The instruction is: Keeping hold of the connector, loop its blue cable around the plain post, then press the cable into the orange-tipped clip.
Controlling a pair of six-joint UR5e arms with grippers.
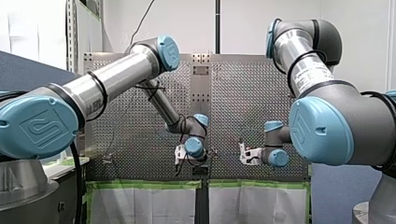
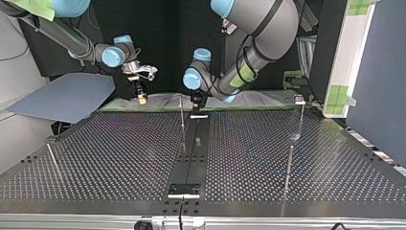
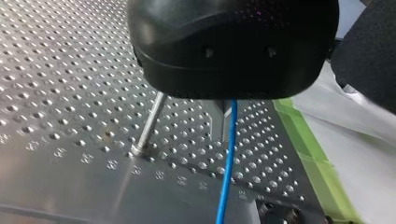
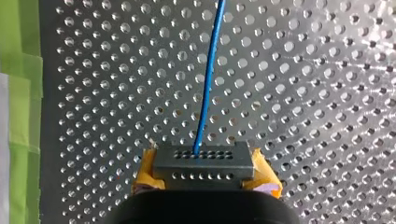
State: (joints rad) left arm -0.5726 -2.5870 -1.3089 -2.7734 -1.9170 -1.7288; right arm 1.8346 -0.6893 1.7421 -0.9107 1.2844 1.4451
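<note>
Two arms over a perforated silver metal table [image 4: 327, 93].
Above the table, black housing masks my left gripper [image 3: 231, 95], grip unreadable; my right gripper [image 4: 201, 173] pinches the grey rectangular connector [image 4: 201, 161]; thin blue cable [image 4: 208, 84] and slim metal post [image 3: 148, 125] partly hidden.

Perforated metal table [image 2: 119, 158], green tape [image 3: 308, 154] along its edge, white sheet [image 3: 359, 158] beyond, blue-grey panel [image 2: 62, 96] beside it

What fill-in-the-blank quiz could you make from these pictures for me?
The cable leaving the connector is ____. The connector is held by my ____ hand. The table is dotted with small ____.
Missing words: blue; right; holes.
</note>
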